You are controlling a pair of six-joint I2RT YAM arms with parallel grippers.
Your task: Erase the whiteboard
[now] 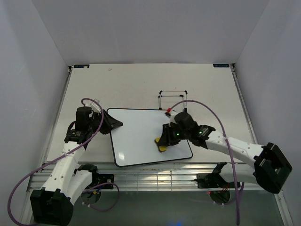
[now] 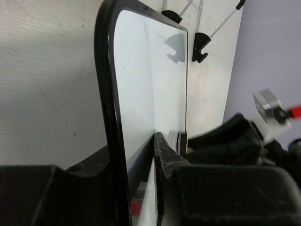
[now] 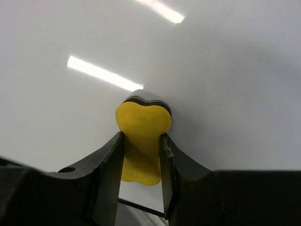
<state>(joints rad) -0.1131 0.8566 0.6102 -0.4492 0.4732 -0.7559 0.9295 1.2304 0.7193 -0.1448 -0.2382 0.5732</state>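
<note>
The whiteboard (image 1: 138, 134) is held up at a tilt over the table, white with a thin black frame, and no writing shows on it. My left gripper (image 1: 113, 124) is shut on its left edge; in the left wrist view the board (image 2: 150, 80) runs between the fingers (image 2: 162, 155). My right gripper (image 1: 164, 141) is shut on the yellow eraser (image 1: 161, 145) and presses it on the board near its right front part. In the right wrist view the eraser (image 3: 142, 136) sits between the fingers on the glossy white surface (image 3: 225, 84).
A thin wire easel stand (image 1: 172, 99) stands just behind the board's far right corner; it also shows in the left wrist view (image 2: 202, 42). The red thing by that corner is the cable plug on my right gripper's camera. A metal rail runs along the table's front edge (image 1: 155, 174).
</note>
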